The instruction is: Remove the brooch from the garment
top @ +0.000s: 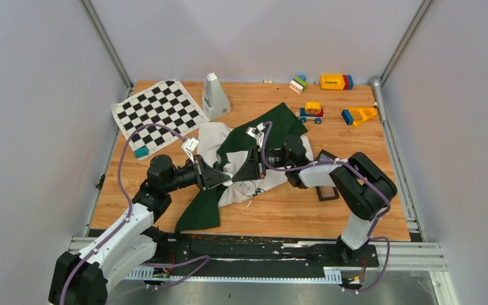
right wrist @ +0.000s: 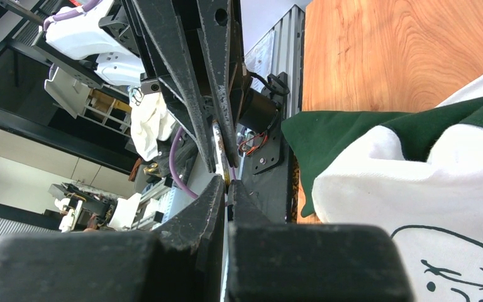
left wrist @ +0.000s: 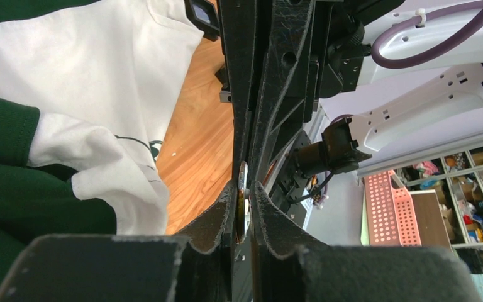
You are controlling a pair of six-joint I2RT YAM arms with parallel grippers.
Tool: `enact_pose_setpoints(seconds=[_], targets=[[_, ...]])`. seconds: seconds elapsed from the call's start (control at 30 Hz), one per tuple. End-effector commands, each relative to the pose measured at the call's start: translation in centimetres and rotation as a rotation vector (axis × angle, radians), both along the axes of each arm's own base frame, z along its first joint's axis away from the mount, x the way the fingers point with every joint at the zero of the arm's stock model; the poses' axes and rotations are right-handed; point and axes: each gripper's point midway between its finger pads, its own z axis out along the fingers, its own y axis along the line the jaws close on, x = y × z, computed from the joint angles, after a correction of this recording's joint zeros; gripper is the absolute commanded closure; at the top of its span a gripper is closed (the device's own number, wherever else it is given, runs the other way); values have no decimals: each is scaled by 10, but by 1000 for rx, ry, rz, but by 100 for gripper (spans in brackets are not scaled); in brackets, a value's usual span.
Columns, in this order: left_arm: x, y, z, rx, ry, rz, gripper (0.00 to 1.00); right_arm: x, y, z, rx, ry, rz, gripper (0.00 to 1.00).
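The brooch (left wrist: 244,202) is a thin gold-and-silver disc seen edge-on, standing between the pads of my left gripper (left wrist: 245,192), which is shut on it. My right gripper (right wrist: 227,184) reaches in from the opposite side, tip to tip with the left, and is shut on the brooch (right wrist: 220,148) at its near edge. In the top view the left gripper (top: 226,176) and the right gripper (top: 237,174) meet just above the garment (top: 279,124). That white shirt with dark green sleeves lies crumpled on the table, the garment (left wrist: 100,75) beneath the fingers. The garment's (right wrist: 427,182) cartoon print shows at lower right.
A chequered mat (top: 159,114) lies at the back left with a teal block (top: 141,152) at its corner. A white cone-shaped object (top: 215,96) stands behind the shirt. Toy blocks (top: 335,81) and a toy car (top: 311,112) sit at the back right. A small black tray (top: 327,192) lies by the right arm.
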Motion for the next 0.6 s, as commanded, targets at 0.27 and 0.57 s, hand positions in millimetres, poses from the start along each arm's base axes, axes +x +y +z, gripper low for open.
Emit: enact_pose_setpoints(seconds=[0.27, 0.57], targets=[[5, -3, 4, -30, -48, -1, 75, 0, 4, 14, 52, -54, 22, 100], [6, -2, 1, -12, -54, 7, 94, 0, 4, 15, 55, -57, 19, 100]])
